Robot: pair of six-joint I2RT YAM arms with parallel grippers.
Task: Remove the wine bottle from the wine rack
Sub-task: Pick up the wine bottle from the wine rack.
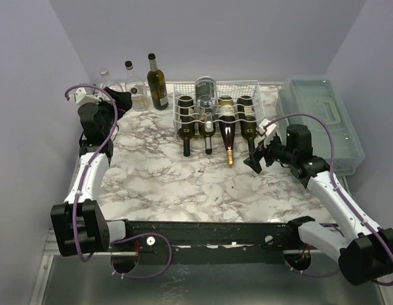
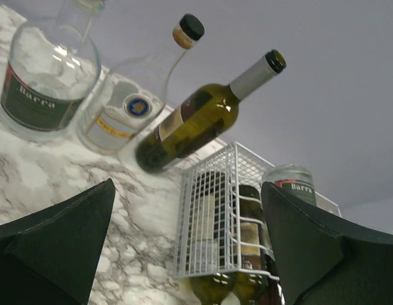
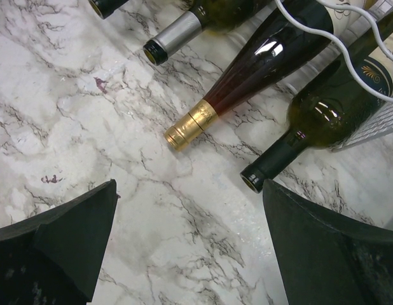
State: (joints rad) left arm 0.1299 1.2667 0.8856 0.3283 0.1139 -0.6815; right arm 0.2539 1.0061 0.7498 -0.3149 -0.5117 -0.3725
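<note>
The white wine rack (image 1: pixel 217 101) stands at the back centre, and several wine bottles lie in it with their necks toward me. A green wine bottle (image 1: pixel 157 82) stands upright on the table just left of the rack. My left gripper (image 1: pixel 123 100) hovers to the left of that bottle, open and empty. The left wrist view shows the same bottle (image 2: pixel 196 121) and the rack (image 2: pixel 215 216) beyond the open gripper (image 2: pixel 187 254). My right gripper (image 1: pixel 257 157) is open in front of the rack. The rightmost bottle's black neck (image 3: pixel 273 165) ends near its right finger (image 3: pixel 330 254).
Two clear bottles (image 1: pixel 134 89) (image 1: pixel 107 79) stand at the back left beside the green one. A clear bottle (image 1: pixel 205 89) lies on the rack's upper tier. A translucent green-grey plastic box (image 1: pixel 324 117) runs along the right edge. A gold-foiled bottle (image 3: pixel 247 76) lies left of the black-capped one.
</note>
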